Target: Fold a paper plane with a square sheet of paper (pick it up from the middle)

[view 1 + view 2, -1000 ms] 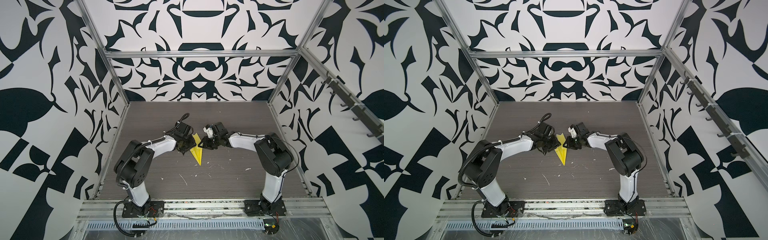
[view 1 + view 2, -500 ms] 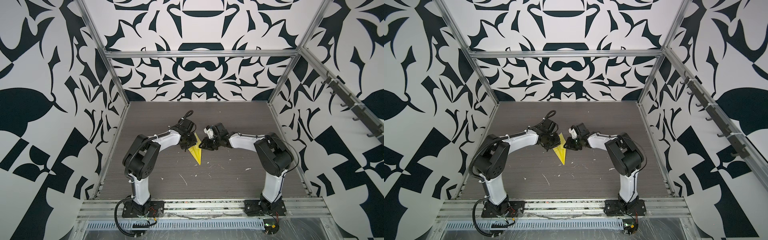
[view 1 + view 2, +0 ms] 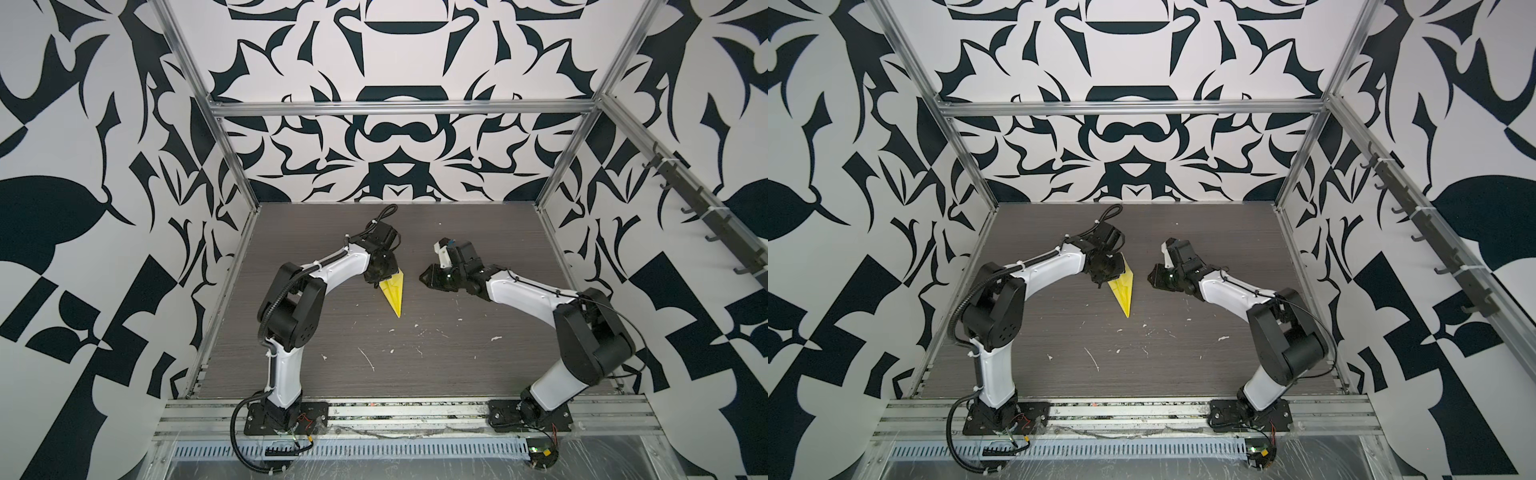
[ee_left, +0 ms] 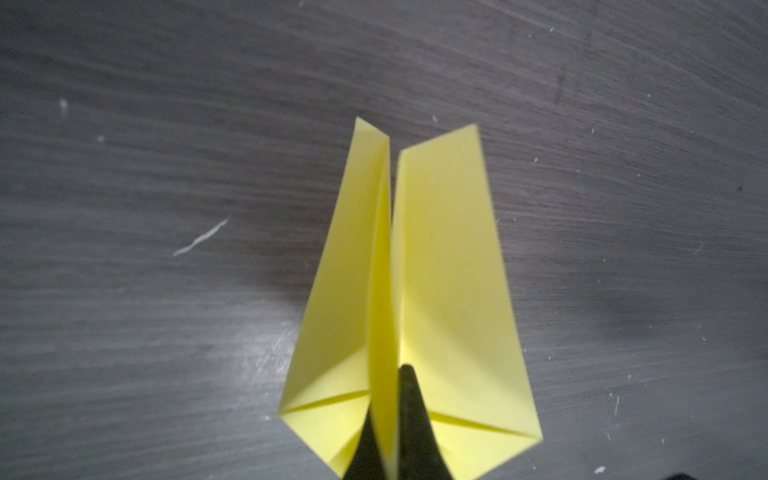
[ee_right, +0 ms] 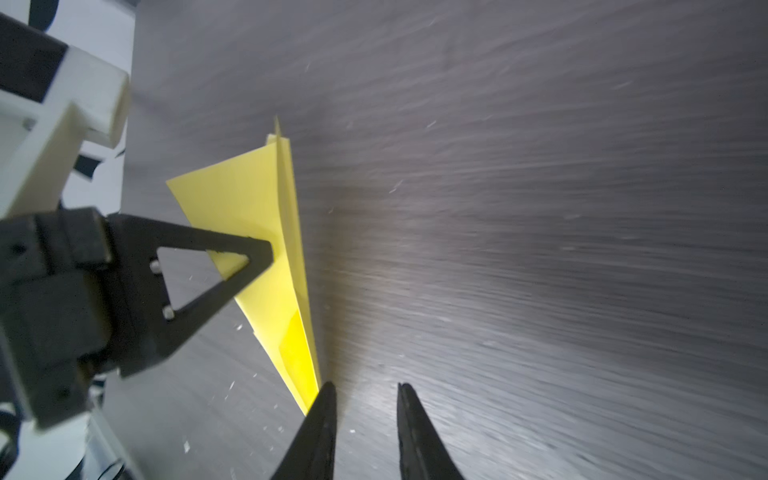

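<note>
The yellow paper plane [image 3: 392, 294] [image 3: 1124, 291] is a narrow dart near the middle of the dark table, its nose pointing toward the front. My left gripper [image 3: 383, 277] [image 3: 1106, 272] is shut on its raised centre fold near the wide tail. In the left wrist view the fold stands pinched at the left gripper [image 4: 388, 395] while both wings of the plane [image 4: 444, 270] spread flat. My right gripper [image 3: 424, 276] [image 3: 1152, 277] [image 5: 365, 388] hangs open and empty just right of the plane [image 5: 266, 216], without touching it.
Small white flecks [image 3: 368, 359] lie scattered on the table's front half. Aluminium frame posts [image 3: 232, 153] and patterned walls close in the sides and back. A metal rail [image 3: 374, 411] with both arm bases runs along the front edge.
My left gripper has closed on the plane's centre fold, and its arm has swung in behind the tail. The right gripper has drawn back to the right, off the paper.
</note>
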Motion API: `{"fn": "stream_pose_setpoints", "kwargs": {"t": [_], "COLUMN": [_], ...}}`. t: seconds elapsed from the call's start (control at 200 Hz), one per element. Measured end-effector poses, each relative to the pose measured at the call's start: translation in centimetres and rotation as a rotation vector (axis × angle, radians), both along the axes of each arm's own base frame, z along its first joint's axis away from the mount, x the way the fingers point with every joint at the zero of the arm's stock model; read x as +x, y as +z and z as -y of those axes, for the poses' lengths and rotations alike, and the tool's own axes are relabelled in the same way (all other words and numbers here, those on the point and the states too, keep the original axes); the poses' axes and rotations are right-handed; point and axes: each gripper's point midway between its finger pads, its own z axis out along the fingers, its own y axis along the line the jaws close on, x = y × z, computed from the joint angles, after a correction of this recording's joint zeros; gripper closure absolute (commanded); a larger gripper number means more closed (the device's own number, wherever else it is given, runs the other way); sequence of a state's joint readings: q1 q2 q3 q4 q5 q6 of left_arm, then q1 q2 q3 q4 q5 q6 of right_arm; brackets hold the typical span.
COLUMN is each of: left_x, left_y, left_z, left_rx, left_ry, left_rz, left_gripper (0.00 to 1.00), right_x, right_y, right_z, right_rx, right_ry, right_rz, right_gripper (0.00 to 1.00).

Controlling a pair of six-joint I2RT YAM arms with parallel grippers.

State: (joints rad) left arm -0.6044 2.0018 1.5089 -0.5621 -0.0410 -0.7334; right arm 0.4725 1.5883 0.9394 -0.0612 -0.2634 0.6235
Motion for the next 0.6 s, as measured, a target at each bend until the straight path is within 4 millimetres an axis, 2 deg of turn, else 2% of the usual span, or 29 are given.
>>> {"fn": "stream_pose_setpoints", "kwargs": {"t": [0.15,0.22,0.44,0.6], "left_x": [2.1,2.7,3.8,4.4], "left_y": [-0.6,-1.0,-2.0,-2.1], "left_z": [0.4,0.5,0.5,0.9], "left_rx": [0.092,0.134,0.218,0.227], "left_ry": [-0.058,-0.088,-0.154,-0.178], "left_rz": [0.002,-0.003,-0.024,-0.019], "left_gripper": [0.98,0.95,0.92,0.84], "right_x": [0.0,-0.1,-0.3,-0.5], "right_y": [0.6,0.7,0.8,0.6], "right_z": [3.0,3.8,4.4,4.5], "right_rx": [-0.049,-0.067,-0.088,-0.094], "right_ry": [-0.087,-0.109,-0.127,-0.127], "right_rz": [0.028,0.032,0.04,0.031], "right_gripper": [0.7,0.7,0.7,0.7]}}
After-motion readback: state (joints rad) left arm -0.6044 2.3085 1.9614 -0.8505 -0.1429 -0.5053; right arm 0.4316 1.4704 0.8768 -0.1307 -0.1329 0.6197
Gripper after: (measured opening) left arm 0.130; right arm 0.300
